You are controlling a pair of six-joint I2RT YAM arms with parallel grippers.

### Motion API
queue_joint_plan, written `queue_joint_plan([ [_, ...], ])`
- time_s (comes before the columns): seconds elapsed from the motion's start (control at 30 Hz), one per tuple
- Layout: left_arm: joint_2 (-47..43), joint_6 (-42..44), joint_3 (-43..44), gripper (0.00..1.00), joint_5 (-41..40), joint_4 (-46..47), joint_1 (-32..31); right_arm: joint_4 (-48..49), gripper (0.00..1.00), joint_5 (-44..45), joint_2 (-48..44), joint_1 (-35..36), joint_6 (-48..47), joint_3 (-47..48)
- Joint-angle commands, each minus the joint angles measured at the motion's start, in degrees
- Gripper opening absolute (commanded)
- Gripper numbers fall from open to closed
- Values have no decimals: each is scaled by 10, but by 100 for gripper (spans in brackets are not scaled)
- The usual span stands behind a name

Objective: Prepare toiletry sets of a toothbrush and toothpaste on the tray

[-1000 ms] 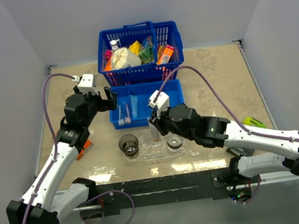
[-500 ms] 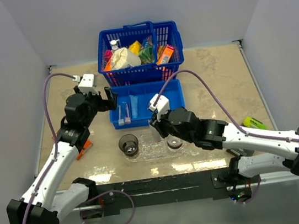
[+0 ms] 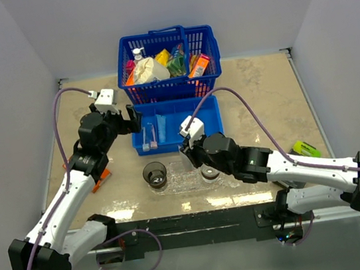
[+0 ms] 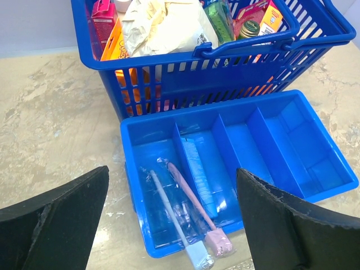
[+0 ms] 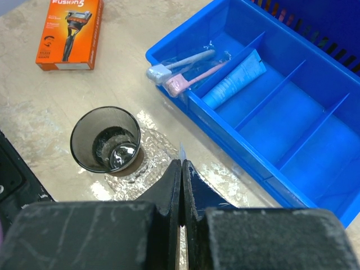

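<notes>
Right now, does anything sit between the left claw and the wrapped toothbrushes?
Nothing visible. The open left claw hangs above the two clear-wrapped toothbrushes, which lie uncovered in an end compartment of the blue divided plastic bin.

I had bright, even light from overhead, with only soft shadows under the arms. The tray [image 3: 183, 183] threw white glare in the top view and glinted on the right wrist feed. The left fingers [image 4: 56, 219] sat close to the lens, dark and soft-edged; the bin [image 4: 236, 146] behind was sharp.
</notes>
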Motion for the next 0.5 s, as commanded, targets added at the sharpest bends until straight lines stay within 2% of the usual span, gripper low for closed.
queue_joint_plan([
  [0.0,2,12,24,98,1,16,3,46,0,21,-12,5,3,-3],
  [0.47,8,13,24,98,1,16,3,80,0,40,-13,16,1,-32],
])
